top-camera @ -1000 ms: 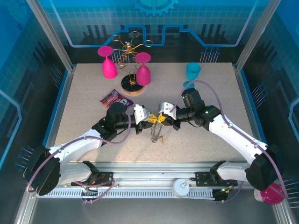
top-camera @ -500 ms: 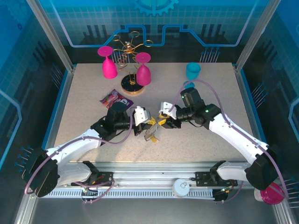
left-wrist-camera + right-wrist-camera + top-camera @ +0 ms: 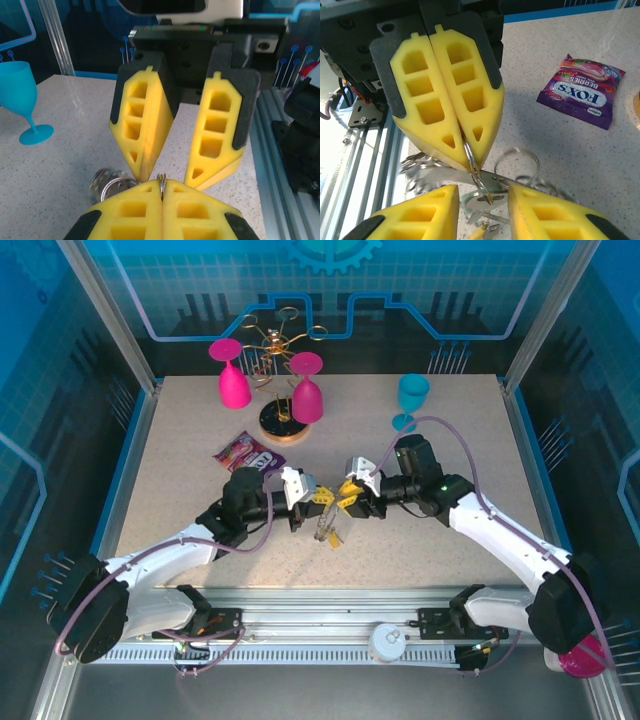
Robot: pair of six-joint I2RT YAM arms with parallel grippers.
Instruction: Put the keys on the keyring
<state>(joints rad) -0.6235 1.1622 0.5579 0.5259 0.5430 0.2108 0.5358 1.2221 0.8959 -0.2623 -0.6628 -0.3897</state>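
**Left gripper (image 3: 161,183) clamped on one thin wire loop (image 3: 469,150) of the keyring (image 3: 445,174), at the middle of the table (image 3: 180,440).**

Its yellow fingers are pressed flat together with the loop nipped at their tips. The right gripper (image 3: 482,190) faces it tip to tip with its jaws spread apart, one finger on either side of the held loop and not gripping anything. The keyring hangs just under the pinch, its fringe of loops fanning out over the speckled tabletop between the two grippers. A small yellow-headed key (image 3: 479,231) shows just below the ring, between the right fingers. A purple snack packet (image 3: 582,92) lies well apart behind the left gripper, and a teal wine glass (image 3: 20,97) stands far behind the right one.
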